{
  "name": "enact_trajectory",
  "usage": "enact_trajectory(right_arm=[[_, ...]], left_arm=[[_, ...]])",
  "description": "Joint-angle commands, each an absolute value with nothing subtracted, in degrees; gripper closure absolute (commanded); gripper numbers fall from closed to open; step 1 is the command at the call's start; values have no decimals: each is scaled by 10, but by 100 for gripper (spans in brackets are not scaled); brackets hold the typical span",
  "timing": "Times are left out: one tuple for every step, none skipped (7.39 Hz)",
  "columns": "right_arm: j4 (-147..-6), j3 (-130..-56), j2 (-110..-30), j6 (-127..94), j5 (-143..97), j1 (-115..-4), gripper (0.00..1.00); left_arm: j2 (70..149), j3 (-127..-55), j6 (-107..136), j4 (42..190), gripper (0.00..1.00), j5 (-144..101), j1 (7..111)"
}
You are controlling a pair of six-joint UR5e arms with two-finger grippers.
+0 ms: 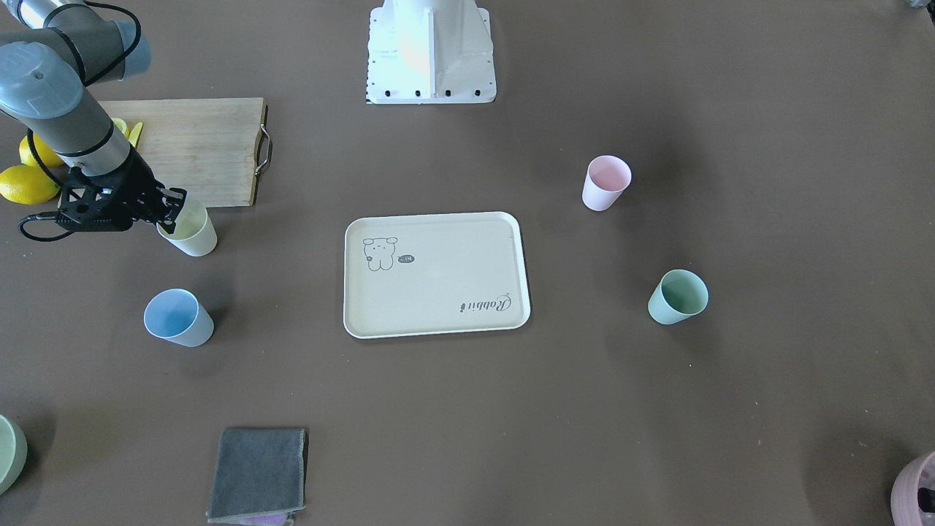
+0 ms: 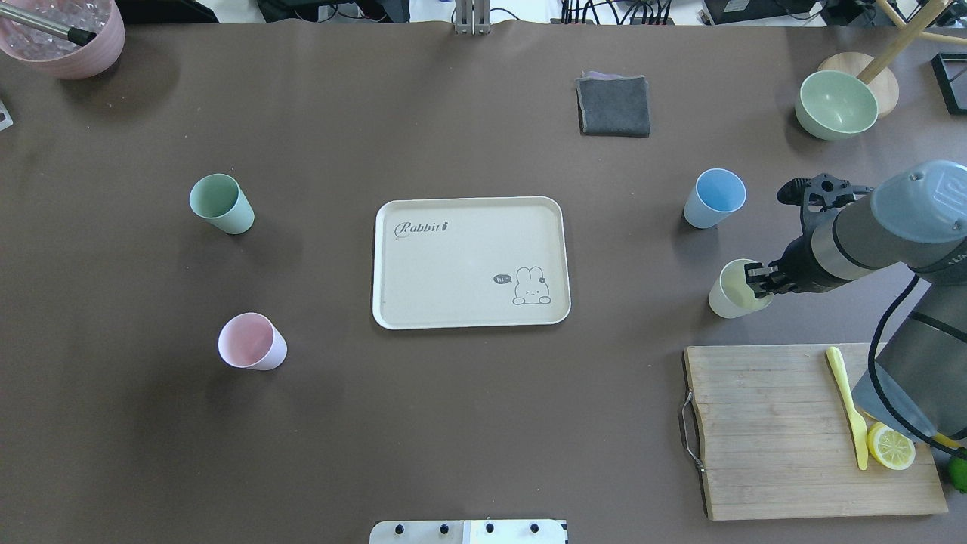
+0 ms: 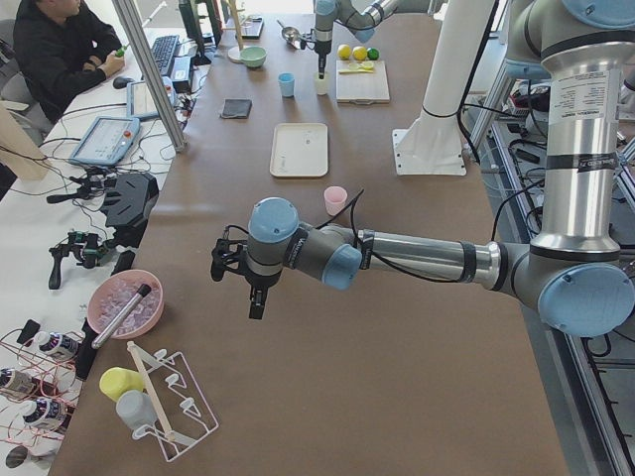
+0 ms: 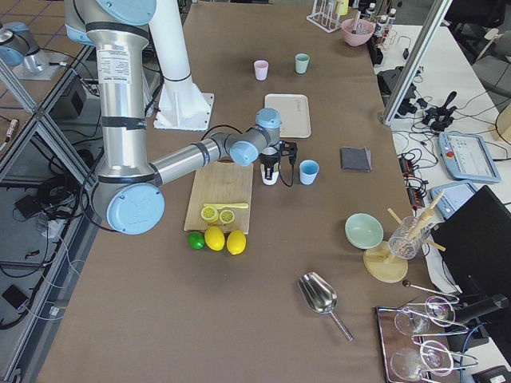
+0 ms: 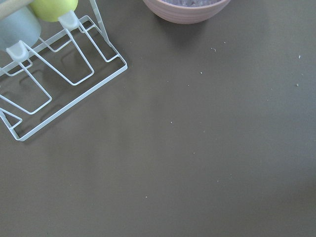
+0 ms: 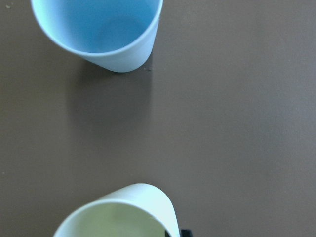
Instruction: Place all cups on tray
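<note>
Yellow cup (image 6: 118, 215) — rim under right jaws; pinching or spread, cannot tell | left jaws — cannot tell

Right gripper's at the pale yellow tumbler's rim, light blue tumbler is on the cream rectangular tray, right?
No. Overhead view shows the light blue tumbler on the table, off the cream rectangular tray. Right gripper is at the pale yellow tumbler rim.

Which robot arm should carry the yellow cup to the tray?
Right. The right gripper sits at the pale yellow cup's rim, close to the tray. The left gripper hangs over the open table, beyond the pink cup.
</note>
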State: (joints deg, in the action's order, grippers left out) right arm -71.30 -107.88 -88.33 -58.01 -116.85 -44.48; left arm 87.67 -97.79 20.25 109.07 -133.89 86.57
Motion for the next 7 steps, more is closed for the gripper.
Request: enact_trajectory(right_arm=[[-719, -1111, -873, -582, -1189, -454, 100], [-722, -1113, -847, -593, -1214, -468, 100], [-725, -1108, -820, -618, -1217, -467, 100], [-758, -1109, -781, -637, -1216, -462, 100], [-809, -1107, -733, -650, -1209, -448, 100], [-843, -1107, -694, -667, -1208, -444, 100], [-854, -1093, -655, -689, -1196, -427, 100]], left_arm=[[881, -988, 207, 1088, 2, -1339, 866], [894, -988, 241, 1090, 2, -1340, 866], [900, -993, 273, 1091, 2, -1353, 847], [901, -1004, 301, 1091, 2, -1353, 815], [902, -1028, 369, 1098, 2, -1347, 768], [897, -1054, 433, 1118, 2, -1340, 738], [895, -1066, 484, 1137, 2, -1333, 699]])
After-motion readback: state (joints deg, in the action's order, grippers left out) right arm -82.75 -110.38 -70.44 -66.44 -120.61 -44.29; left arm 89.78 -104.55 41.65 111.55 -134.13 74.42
